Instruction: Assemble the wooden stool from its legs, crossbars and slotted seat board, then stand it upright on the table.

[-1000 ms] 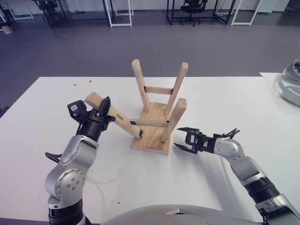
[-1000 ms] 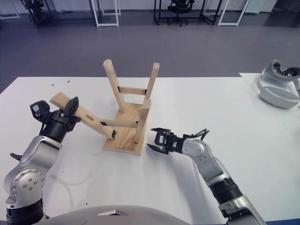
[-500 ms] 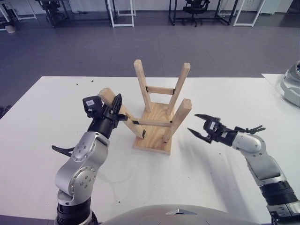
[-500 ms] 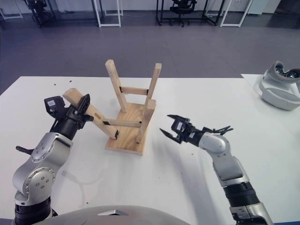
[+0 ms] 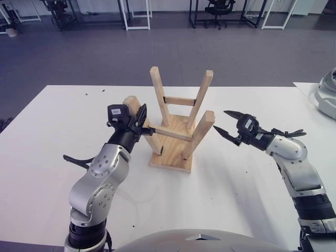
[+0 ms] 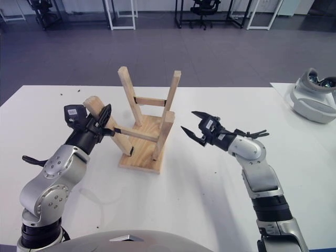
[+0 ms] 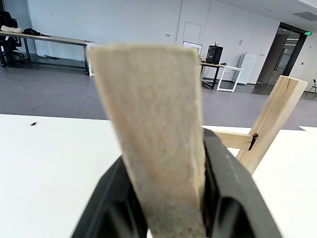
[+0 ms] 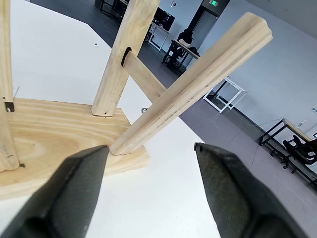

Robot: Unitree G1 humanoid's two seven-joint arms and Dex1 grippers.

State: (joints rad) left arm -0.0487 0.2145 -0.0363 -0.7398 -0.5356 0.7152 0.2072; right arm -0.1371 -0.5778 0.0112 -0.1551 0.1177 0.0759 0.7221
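The left gripper was clamped on the upper part of a wooden leg, its two black fingers pressed against opposite faces of the wood, as the left wrist view showed from close up. That held leg leaned out toward the robot's left, its top end just past the fingers and its lower end down at the near left corner of the seat board. Whether the end sat in its slot could not be told. A near crossbar ran from the held leg across to the near right leg, which stood on the board, tilted a little to the right. The right gripper hovered just beside that leg on its right, off the table, with its jaws spread wide and nothing between them. Its wrist view looked past the dark fingers at the same leg and the board's edge. Farther back, the far left leg and the far right leg rose from the board, leaning apart and joined by a far crossbar. The stool was thus upside down, with the seat board lying flat near the middle of the white table. A white headset lay on a separate surface well apart, to the robot's right.
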